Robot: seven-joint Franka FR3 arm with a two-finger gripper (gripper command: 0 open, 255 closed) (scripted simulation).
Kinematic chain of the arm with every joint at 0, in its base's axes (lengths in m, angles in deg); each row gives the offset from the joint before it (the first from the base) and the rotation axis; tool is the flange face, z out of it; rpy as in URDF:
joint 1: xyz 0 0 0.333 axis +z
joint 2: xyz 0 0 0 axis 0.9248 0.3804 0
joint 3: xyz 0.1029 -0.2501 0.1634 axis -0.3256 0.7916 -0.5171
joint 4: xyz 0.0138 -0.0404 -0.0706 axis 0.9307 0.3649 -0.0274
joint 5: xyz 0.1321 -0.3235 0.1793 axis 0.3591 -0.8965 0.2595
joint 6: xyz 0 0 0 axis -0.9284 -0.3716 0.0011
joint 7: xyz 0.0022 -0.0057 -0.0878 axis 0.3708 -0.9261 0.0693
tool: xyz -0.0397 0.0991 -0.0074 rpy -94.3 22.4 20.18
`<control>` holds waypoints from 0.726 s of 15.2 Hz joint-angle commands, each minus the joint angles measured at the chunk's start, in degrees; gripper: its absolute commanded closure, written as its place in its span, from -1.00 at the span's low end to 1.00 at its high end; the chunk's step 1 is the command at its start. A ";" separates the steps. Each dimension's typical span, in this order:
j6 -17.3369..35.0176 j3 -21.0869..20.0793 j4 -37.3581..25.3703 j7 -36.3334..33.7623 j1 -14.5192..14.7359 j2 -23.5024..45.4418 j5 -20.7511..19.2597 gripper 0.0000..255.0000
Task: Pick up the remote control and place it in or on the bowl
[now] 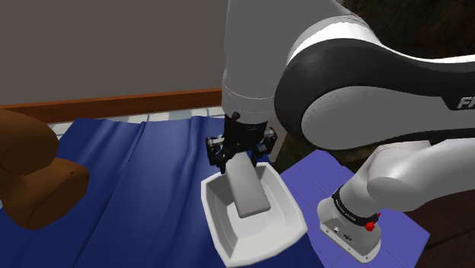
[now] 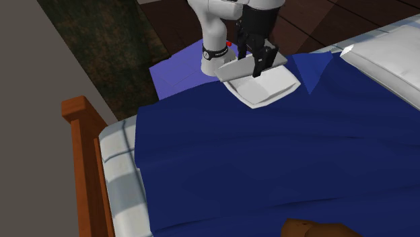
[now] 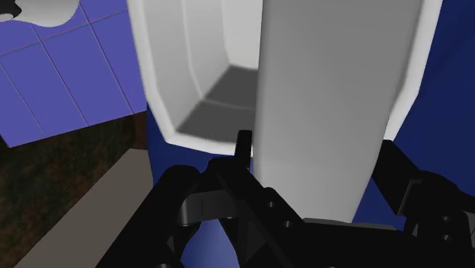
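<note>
Blue blanket (image 1: 137, 160) is spread over a bed in the shoulder view, with a wooden rail (image 1: 114, 103) behind it and a brown shape (image 1: 34, 175) at the left. A white bowl (image 1: 217, 217) is set on the blanket just beside the violet stand (image 1: 320, 175). The grey remote control (image 1: 250, 190) is held on a slant. Its upper end is clamped between the jaws of the gripper (image 1: 242, 156) and its lower end is held above the bowl. If the jaws were opened at this tilt, the upper end could be left leaning on the rim. The remote control might then be tipped out onto the blanket.

From the second exterior view, the bowl (image 2: 276, 91) is seen at the corner of the bed, near a white pillow (image 2: 390, 54). A wooden bedpost (image 2: 84, 155) stands well apart at the left. The remote control (image 2: 239, 69) is seen hanging from the gripper (image 2: 259, 64), partly over the bowl's edge on the stand's side. The bedding is likely soft, so a downward push could rock the bowl or shove it towards the edge.

By the wrist view, the black fingers (image 3: 243, 148) are shown pressed against both long sides of the remote control (image 3: 327, 106). The hollow of the bowl (image 3: 171, 68) lies mostly to one side of it, so a drop here could land it across the rim.
</note>
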 commanded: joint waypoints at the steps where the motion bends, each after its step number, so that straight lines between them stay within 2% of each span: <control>1: -1.66 0.22 2.14 -1.01 2.47 -4.00 2.00 1.00; 4: -3.89 -0.02 4.51 -3.11 5.94 -8.90 4.50 1.00; 11: 1.60 -2.38 8.92 -2.78 6.25 -7.90 6.18 1.00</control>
